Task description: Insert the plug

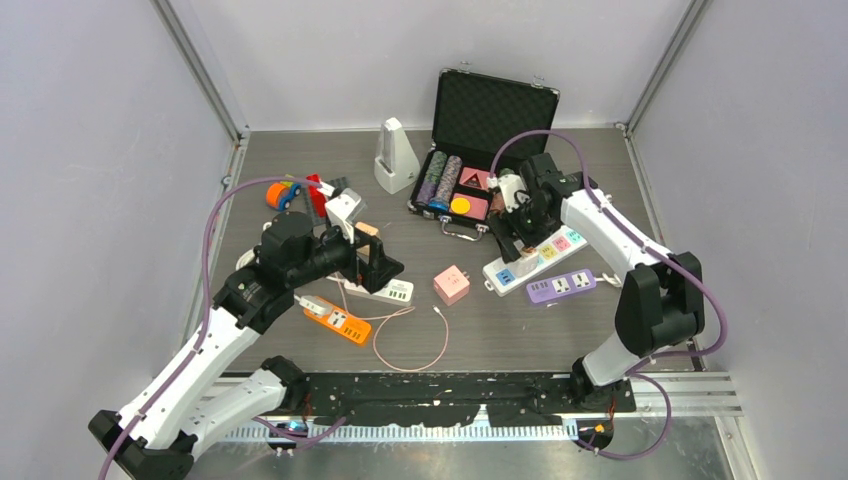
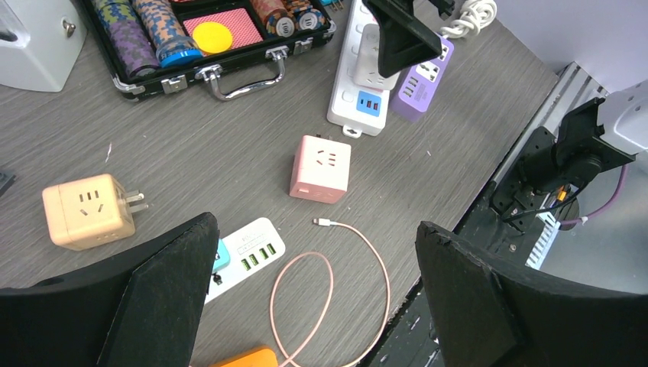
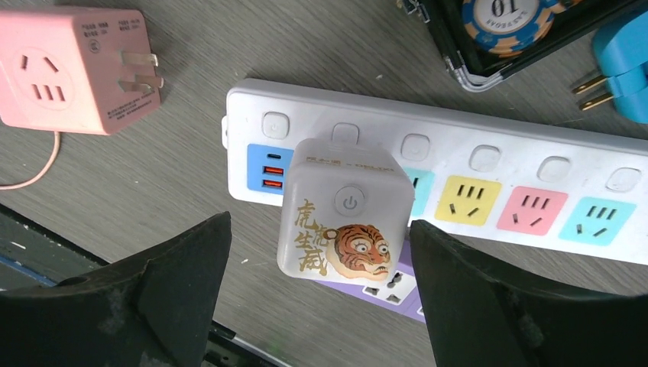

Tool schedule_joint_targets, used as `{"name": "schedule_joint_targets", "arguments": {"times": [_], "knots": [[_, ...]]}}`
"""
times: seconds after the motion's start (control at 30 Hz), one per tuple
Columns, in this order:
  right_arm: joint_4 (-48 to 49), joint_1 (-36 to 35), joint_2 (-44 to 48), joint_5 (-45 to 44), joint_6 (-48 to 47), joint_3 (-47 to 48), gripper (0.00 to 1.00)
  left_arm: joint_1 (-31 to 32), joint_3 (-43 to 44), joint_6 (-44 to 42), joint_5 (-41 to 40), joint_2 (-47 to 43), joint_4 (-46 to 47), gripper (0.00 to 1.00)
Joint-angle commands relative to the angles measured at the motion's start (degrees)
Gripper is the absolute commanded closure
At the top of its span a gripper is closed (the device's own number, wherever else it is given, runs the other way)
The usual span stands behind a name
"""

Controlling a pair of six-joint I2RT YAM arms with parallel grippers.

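Observation:
A white cube plug with a tiger picture point(image 3: 344, 222) stands on the long white power strip point(image 3: 489, 164), over the socket next to the blue USB section. My right gripper point(image 3: 319, 222) is open above it, with a finger on either side and neither touching it. In the top view the right gripper point(image 1: 512, 240) hovers over the strip's near end point(image 1: 560, 243). My left gripper point(image 2: 315, 225) is open and empty above the pink cable point(image 2: 367, 252), and it shows at the table's left point(image 1: 385, 265).
A pink cube adapter point(image 1: 451, 284) and a purple strip point(image 1: 560, 286) lie near the white strip. A peach cube point(image 2: 80, 210), white USB strip point(image 2: 244, 256) and orange strip point(image 1: 337, 318) lie under the left arm. An open black chip case point(image 1: 480, 130) stands behind.

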State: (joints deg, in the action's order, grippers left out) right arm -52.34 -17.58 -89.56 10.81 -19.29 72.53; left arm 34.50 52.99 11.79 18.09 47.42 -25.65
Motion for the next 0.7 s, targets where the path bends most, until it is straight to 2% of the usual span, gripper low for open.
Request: {"name": "schedule_joint_targets", "arguments": {"times": [0.0,0.17,0.3,0.53,0.6,0.67], "knots": [[-2.26,-0.54,-1.15,-1.68,-1.12,1.44,0.08,0.23,-0.08,-0.28,-0.43,-0.72,-0.12,0.00],[-1.66,-0.53,-1.29,-1.93,-1.01,-0.35,0.11,0.25,-0.08,-0.28,-0.53,-1.01,-0.17,0.00],[0.33,-0.55,-1.24,-1.41,-0.63,-2.59,0.26,0.28,-0.14,-0.36,-0.55,-1.17,-0.30,0.00],[4.83,-0.48,1.95,-1.06,-0.15,-9.94,0.32,0.28,0.12,-0.41,-0.31,-1.28,-0.28,0.00],[6.08,-0.44,2.65,-1.10,0.02,-11.23,0.39,0.24,0.20,-0.37,-0.15,-1.04,-0.28,0.00],[7.95,-0.25,3.35,-1.44,0.98,-12.40,0.52,0.29,0.26,-0.28,-0.02,-0.93,-0.32,0.00]]}}
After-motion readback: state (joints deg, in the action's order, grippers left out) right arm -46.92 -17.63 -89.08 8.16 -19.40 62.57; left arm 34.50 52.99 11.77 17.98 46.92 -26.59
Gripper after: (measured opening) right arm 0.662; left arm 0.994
